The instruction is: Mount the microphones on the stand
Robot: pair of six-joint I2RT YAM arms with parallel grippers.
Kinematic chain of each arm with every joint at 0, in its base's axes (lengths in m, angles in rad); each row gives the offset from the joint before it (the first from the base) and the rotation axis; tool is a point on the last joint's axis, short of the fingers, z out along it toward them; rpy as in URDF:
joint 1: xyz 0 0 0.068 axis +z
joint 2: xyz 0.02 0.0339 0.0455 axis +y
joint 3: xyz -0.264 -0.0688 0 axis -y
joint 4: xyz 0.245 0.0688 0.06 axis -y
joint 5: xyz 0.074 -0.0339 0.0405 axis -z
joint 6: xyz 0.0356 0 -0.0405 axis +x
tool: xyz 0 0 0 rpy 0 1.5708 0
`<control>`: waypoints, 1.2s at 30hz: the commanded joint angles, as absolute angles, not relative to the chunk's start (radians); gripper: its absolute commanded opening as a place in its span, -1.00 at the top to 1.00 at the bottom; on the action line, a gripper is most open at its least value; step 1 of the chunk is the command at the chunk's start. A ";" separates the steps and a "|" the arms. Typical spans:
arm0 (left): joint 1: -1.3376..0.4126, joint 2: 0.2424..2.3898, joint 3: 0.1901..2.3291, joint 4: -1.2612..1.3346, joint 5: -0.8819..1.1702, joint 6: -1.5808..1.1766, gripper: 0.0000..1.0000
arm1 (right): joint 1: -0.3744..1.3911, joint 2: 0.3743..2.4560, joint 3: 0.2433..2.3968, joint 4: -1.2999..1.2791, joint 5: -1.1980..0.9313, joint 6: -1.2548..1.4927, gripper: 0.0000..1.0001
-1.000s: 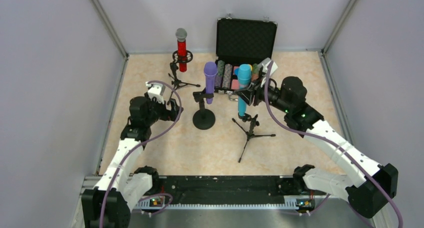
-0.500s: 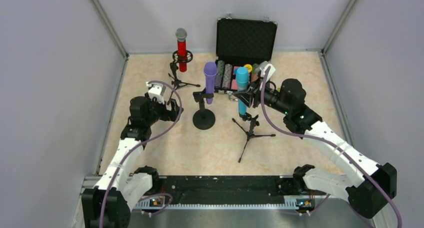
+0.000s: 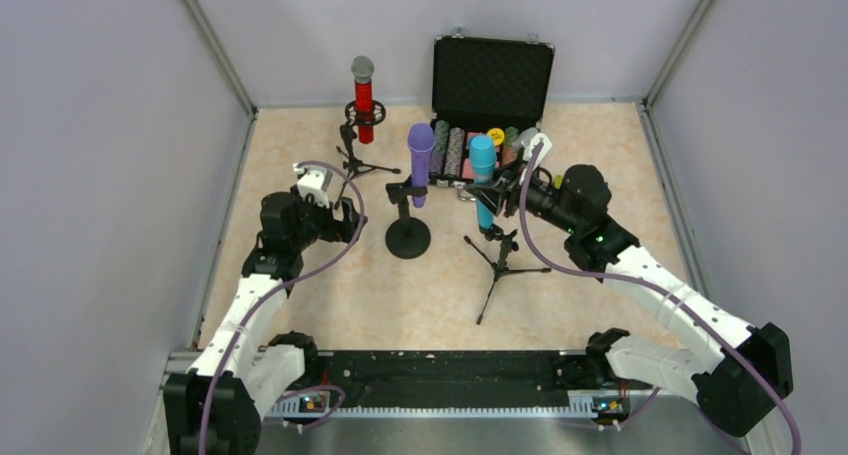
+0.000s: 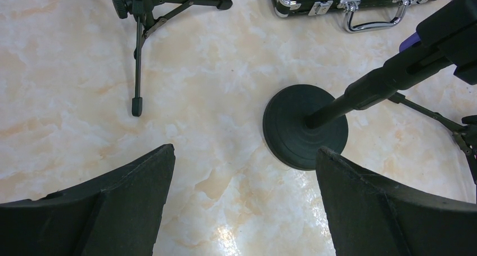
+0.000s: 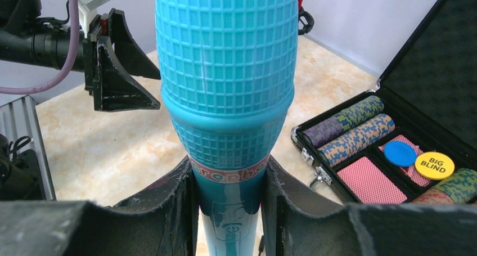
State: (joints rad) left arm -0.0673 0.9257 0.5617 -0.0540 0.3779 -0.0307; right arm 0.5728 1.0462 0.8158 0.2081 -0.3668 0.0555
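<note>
The glittery red microphone (image 3: 363,97) stands in the far tripod stand (image 3: 352,150). The purple microphone (image 3: 420,163) sits in the clip of the round-base stand (image 3: 408,237), whose base shows in the left wrist view (image 4: 305,126). My right gripper (image 3: 497,188) is shut on the turquoise microphone (image 3: 483,178), holding it upright just above the small black tripod stand (image 3: 500,258); in the right wrist view the fingers (image 5: 174,205) clamp it just below its pink band (image 5: 228,171). My left gripper (image 3: 345,220) is open and empty, left of the round base.
An open black case (image 3: 492,80) with poker chips stands at the back, just behind the turquoise microphone; it also shows in the right wrist view (image 5: 394,155). Grey walls close in the marble-patterned floor (image 3: 420,295) on three sides.
My right gripper has barely moved the turquoise microphone, still over the tripod stand. The left arm has not moved.
</note>
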 commanded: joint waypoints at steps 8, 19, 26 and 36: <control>-0.071 0.930 0.566 -0.017 0.409 -0.024 -0.98 | 0.566 1.028 0.700 0.237 -0.325 0.114 1.00; -0.072 0.928 0.567 -0.018 0.406 -0.025 -0.98 | 0.566 1.025 0.644 0.250 -0.309 0.130 1.00; -0.071 0.925 0.565 -0.015 0.411 -0.028 -0.98 | 0.567 1.031 0.604 0.276 -0.299 0.143 1.00; -0.072 0.923 0.564 -0.019 0.411 -0.028 -0.98 | 0.567 1.055 0.559 0.292 -0.298 0.149 1.00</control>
State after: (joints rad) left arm -0.0673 0.9257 0.5617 -0.0536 0.3962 -0.0311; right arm 0.5728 1.0103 0.6392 0.4973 -0.2932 0.1333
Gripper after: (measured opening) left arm 0.990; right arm 0.361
